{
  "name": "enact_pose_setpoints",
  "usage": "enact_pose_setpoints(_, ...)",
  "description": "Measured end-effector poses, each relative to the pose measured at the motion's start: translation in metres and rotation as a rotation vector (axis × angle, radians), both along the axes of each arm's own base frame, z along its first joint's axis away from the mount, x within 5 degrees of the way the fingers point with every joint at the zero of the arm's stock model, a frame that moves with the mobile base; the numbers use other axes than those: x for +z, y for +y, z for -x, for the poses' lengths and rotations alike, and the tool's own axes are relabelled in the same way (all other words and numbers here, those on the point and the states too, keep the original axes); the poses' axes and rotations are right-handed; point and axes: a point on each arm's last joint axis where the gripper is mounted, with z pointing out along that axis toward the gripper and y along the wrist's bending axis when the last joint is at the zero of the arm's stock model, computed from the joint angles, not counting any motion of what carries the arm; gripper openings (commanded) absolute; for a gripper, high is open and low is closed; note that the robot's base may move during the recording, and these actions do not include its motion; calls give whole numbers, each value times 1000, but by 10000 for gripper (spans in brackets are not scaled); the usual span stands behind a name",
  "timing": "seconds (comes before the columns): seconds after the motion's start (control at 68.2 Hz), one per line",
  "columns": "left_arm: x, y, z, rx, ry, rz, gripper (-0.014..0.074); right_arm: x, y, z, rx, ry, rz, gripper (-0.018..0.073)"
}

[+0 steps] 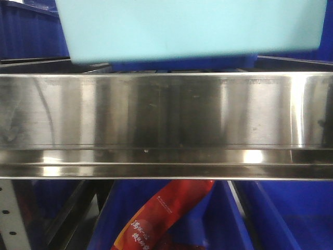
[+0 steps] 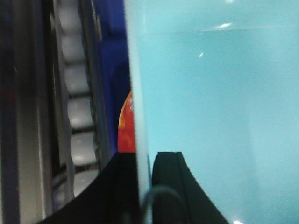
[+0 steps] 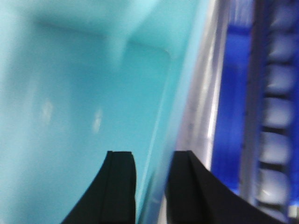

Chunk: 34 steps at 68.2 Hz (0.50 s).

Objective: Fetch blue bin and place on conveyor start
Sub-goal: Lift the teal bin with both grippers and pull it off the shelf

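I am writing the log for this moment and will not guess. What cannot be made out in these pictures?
No view: the conveyor start.
Front view: the blue bin, upper part cut off by the top edge.
Front view: the red packet, upper end hidden behind the steel rail; print too small to read.
Right wrist view: the right gripper; blur hides whether its fingers touch the bin wall.

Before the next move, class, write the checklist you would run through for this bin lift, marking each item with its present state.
1. Left gripper clamped astride blue bin wall: ok.
2. Right gripper clamped astride a bin wall: ok.
3. Bin base above steel rail: ok.
4. Bin inside bare where visible: ok.
5. Conveyor start free to receive it: cannot tell, not in view.
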Motion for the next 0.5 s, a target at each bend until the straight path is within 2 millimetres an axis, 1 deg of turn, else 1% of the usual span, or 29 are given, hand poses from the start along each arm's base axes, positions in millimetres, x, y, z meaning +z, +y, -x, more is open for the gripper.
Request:
enact_pose_setpoints(0.117, 36, 6, 17, -1, -91, 33, -111, 27, 2, 22, 16, -65, 6, -153)
enact_pose_setpoints(0.293, 74, 18, 46, 0, -178, 62, -111, 63, 8, 54, 44, -170, -2, -153)
enact_pose_setpoints(0.396, 93, 25, 64, 0, -226, 82, -111, 83, 9, 66, 37, -232, -24, -153)
enact_pose_setpoints(0.44, 99, 27, 70, 0, -242, 89, -111, 89, 8, 69, 34, -255, -30, -153)
enact_pose_setpoints(0.498, 100, 28, 75, -5, -244, 90, -111, 98, 8, 72, 33, -284, -40, -153)
